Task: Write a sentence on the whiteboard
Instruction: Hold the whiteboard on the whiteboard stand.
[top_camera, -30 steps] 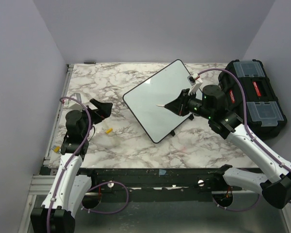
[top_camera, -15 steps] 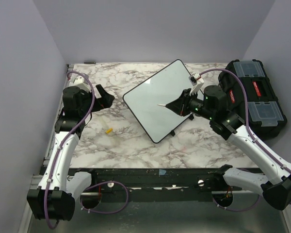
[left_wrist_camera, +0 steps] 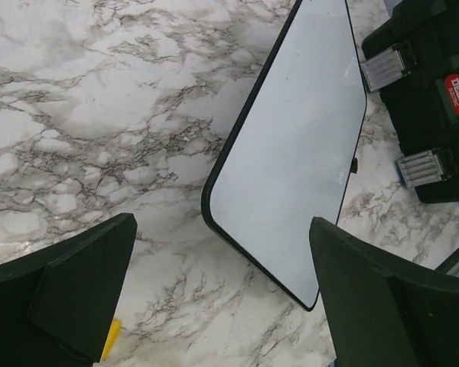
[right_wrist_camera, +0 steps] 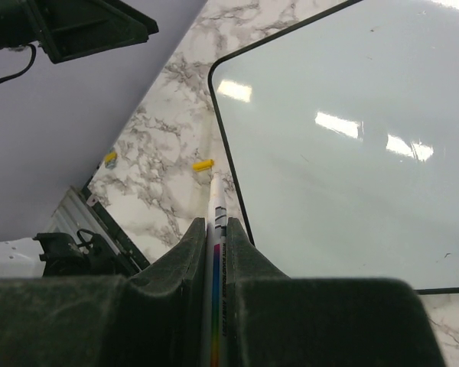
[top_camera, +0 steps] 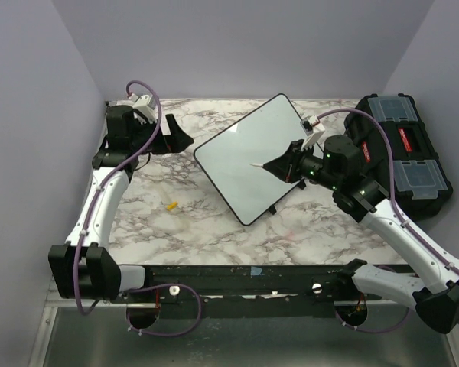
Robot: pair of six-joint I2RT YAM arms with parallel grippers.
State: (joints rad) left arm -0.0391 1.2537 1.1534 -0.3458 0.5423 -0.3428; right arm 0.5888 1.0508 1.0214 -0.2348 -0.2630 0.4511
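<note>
Risks first. The right gripper [top_camera: 278,167] is clamped on a thin marker [top_camera: 257,164], tip over the middle of the whiteboard [top_camera: 237,145]. I cannot tell whether the tip touches the board. The board lies skewed at centre frame in the top view, loose on the marble table [top_camera: 214,229], and nothing pins it. The left gripper [top_camera: 177,138] hangs at upper left, fingers spread wide with nothing between them, well apart from the board's rim. Likely trouble is that pen pressure slides or turns the board, so strokes smear or run off the edge. The marker is slim and held far back (wrist view shows it squeezed between both fingers), so it could twist or slip under load. No sentence shows anywhere; the surface looks blank, only glare.

A yellow cap [top_camera: 171,205] lies loose at lower left of the board and could get knocked by a sweeping arm.

Containers: one black toolbox [top_camera: 402,153] at the right edge, clear lids shut, latches down. Its contents are too small to make out.
</note>
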